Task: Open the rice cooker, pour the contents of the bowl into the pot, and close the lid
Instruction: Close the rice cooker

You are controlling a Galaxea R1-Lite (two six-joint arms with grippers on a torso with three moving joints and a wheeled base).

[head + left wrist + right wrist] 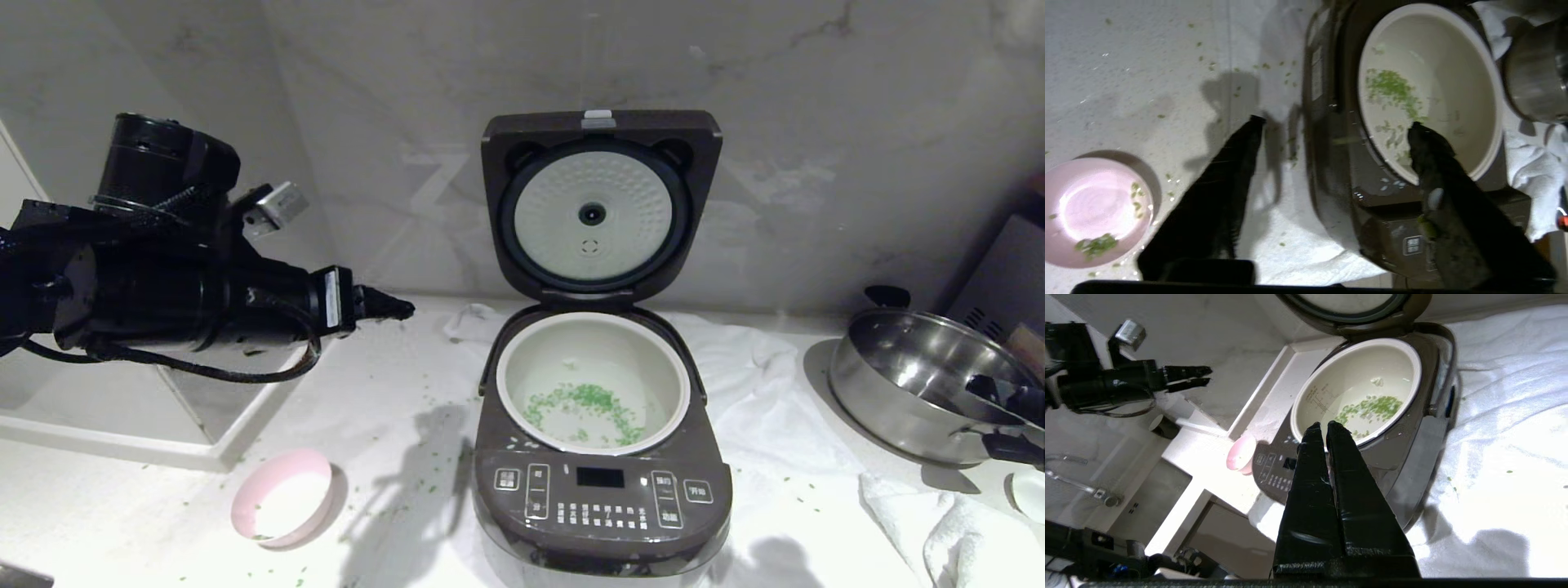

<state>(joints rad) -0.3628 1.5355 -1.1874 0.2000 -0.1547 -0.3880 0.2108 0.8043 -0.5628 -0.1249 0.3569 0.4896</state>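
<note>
The left gripper [390, 309] hangs in the air to the left of the rice cooker [602, 490], and its two fingers [1241, 163] are spread apart with nothing between them. The right gripper [1327, 430] is off to the right of the cooker, with its two fingers pressed together and holding nothing. There is one rice cooker, sitting on a white cloth [759, 392]. Its lid [600, 204] stands straight up, open. One white pot [522, 384] sits inside, with lots of little green bits [588, 404] on its bottom. One pink bowl [282, 498] sits on the counter [122, 531] to the left front of the cooker, with only a few green bits left inside. More green bits lie scattered on the counter. One shiny pan [914, 384] sits on the right.
</note>
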